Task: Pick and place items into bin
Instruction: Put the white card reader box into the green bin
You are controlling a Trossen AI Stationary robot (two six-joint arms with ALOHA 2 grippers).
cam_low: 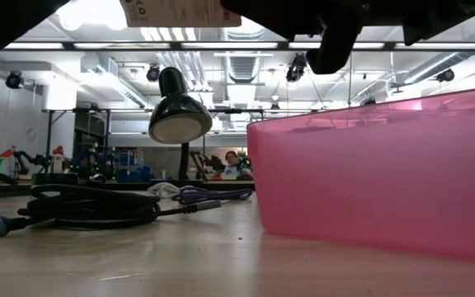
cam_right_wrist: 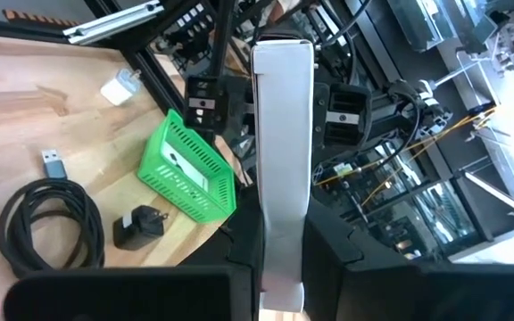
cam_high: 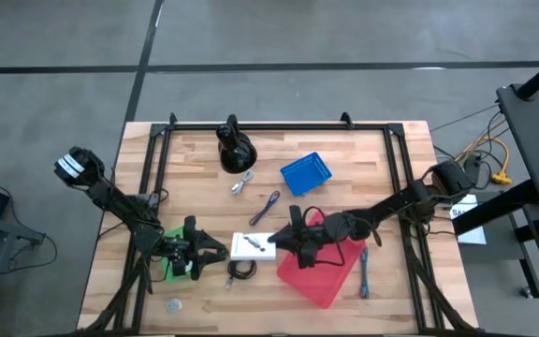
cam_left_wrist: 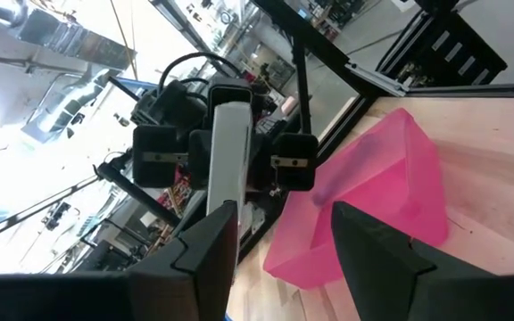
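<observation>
A white packet [cam_high: 249, 245] is held in the air between both grippers, left of the pink bin [cam_high: 327, 270]. My right gripper [cam_right_wrist: 282, 296] reaches in from the right and is shut on its right end. My left gripper [cam_left_wrist: 284, 216] is open, with its fingertips just short of the packet's left end [cam_left_wrist: 228, 169]. The black coiled cable [cam_high: 241, 270] lies on the wood under the packet. Purple cable [cam_high: 268, 206], silver connector [cam_high: 242, 183], blue cable [cam_high: 364, 271] and grey disc [cam_high: 174, 304] also lie on the table. My right gripper pinches the white packet's right end [cam_right_wrist: 282, 259] between its two fingers, coming level from the table's right and lying along the packet. The packet is lifted clear of the table and stays roughly level. My left gripper has one finger [cam_left_wrist: 212, 241] close beside the packet; I cannot tell whether it touches.
A green basket [cam_high: 174, 264] sits under my left gripper, with a small dark block [cam_right_wrist: 141, 227] beside it. A blue basket [cam_high: 305, 173] and the black rounded stand [cam_high: 234, 150] stand toward the far edge. A black frame rims the table.
</observation>
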